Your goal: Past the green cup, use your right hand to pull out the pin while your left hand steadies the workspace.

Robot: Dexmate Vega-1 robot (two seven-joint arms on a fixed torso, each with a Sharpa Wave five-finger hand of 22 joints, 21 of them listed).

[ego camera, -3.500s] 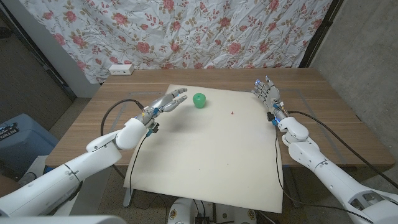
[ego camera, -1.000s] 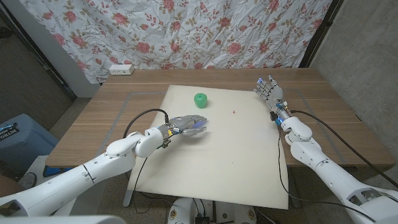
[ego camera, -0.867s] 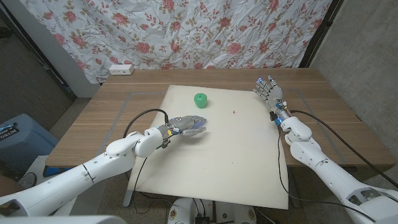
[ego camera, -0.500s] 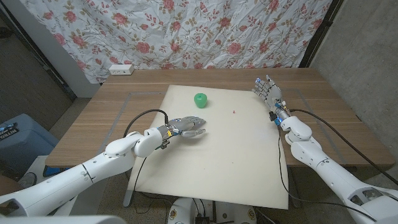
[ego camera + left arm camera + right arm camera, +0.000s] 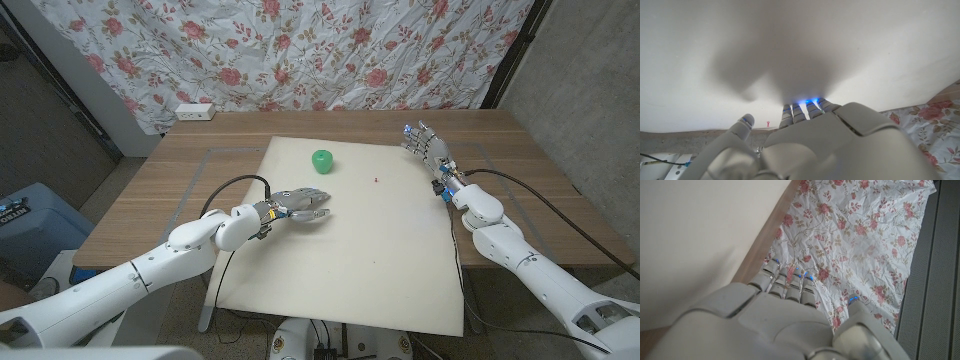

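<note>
Flowery curtain [image 5: 300, 50] at the back, wooden table [image 5: 180, 170] in front of it, and a big cream board [image 5: 340, 250] lying on top. Starting on the left: the left hand [image 5: 300, 207] is low over the board with its fingers spread and nothing in them, a bit nearer the robot than the green cup [image 5: 321, 160], which stands near the board's far edge.

Just past the cup to the right there's the pin [image 5: 375, 180], a tiny red speck stuck in the board, well apart from both hands. My guess is it's super light and stiff, with a small head that'll slip easily, so you'd want a fingertip pinch right on the head and a straight pull up. The board looks light enough to lift along with it, hence the steadying hand.

Far right, the right hand [image 5: 424, 143] is up at the board's far corner, fingers apart, holding nothing.

Compared with 3.5 s ago, the left hand has come from beside the cup down toward the board's middle. The right hand has barely shifted.
</note>
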